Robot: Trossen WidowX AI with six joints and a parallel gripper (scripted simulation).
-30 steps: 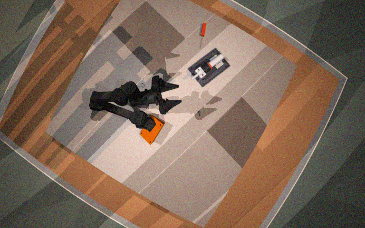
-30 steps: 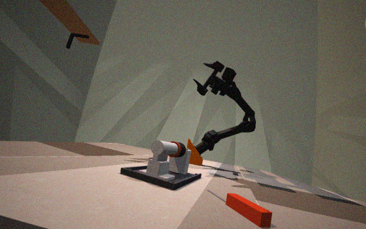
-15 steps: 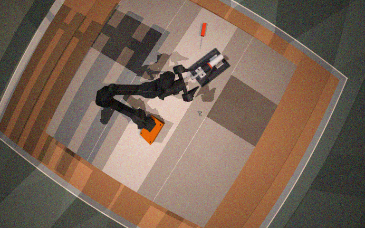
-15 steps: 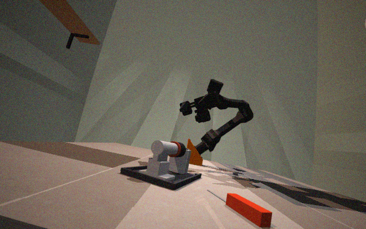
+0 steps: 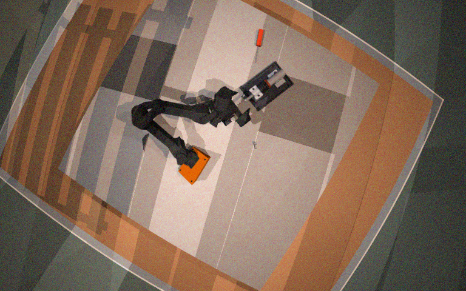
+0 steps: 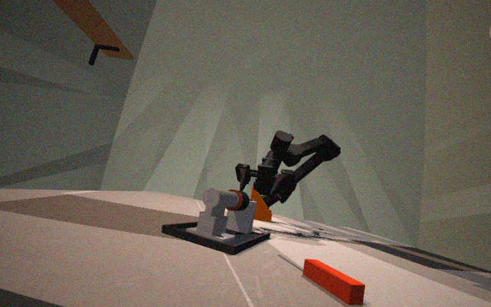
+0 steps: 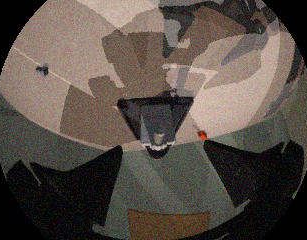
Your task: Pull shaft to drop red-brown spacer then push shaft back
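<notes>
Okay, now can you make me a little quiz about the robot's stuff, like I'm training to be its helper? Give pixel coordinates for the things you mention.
1. True or false: the robot's black claw (image 5: 236, 108) (image 6: 257, 190) (image 7: 165, 147) is open with nothing between its fingers.
2. Which colour is the ring beside the big pale grey cylindrical housing (image 6: 219, 198)?
A) green
B) red-brown
C) yellow
3. Fill in the blank: the screwdriver with the bright orange-red handle (image 5: 260, 37) (image 6: 332, 280) (image 7: 202, 135) lies ______ the black rectangular tray (image 5: 249, 99) (image 6: 199, 238).

Key: 1 true; 2 B; 3 outside.
</notes>
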